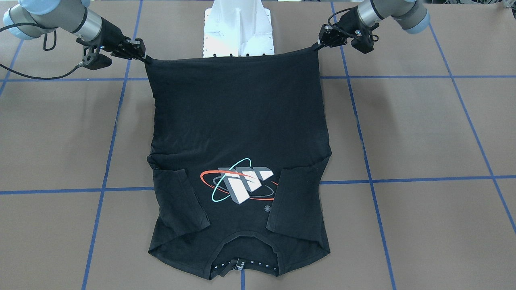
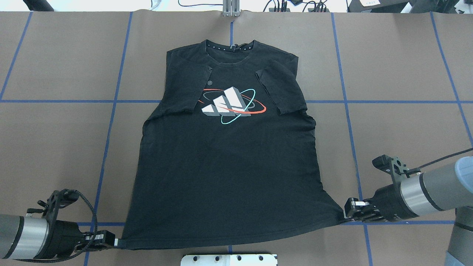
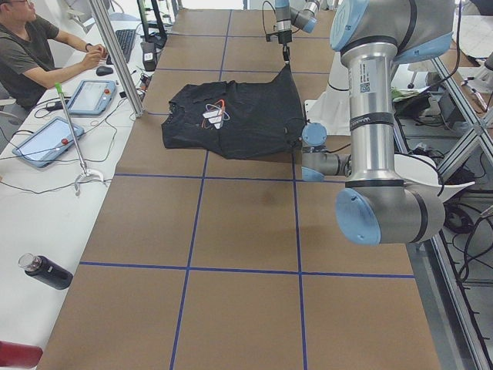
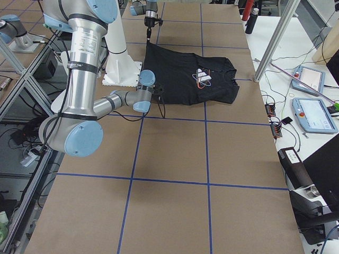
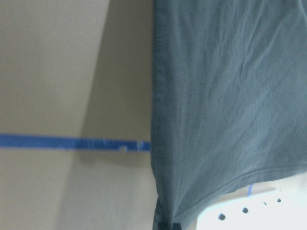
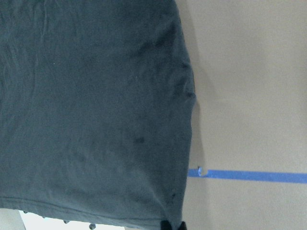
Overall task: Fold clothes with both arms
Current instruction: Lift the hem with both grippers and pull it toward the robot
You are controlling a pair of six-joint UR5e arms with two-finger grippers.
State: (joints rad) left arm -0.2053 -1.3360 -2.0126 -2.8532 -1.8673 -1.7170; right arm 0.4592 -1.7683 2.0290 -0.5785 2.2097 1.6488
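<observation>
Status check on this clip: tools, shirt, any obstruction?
Left tool shut on T-shirt hem corner. Right tool shut on the other corner. Sleeves folded in, collar end flat. No obstruction seen.

My brown paper-covered table (image 2: 55, 147) — blue tape grid (image 2: 108, 140) — bears the black short-sleeved logo T-shirt (image 2: 225, 166) mid-frame, white metal base plate (image 2: 229, 259) bottom centre.

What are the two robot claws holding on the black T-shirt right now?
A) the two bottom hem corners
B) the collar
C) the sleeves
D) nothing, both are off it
A: the left gripper and the right gripper each pinch one bottom corner of the T-shirt, with the hem stretched between them.
</observation>
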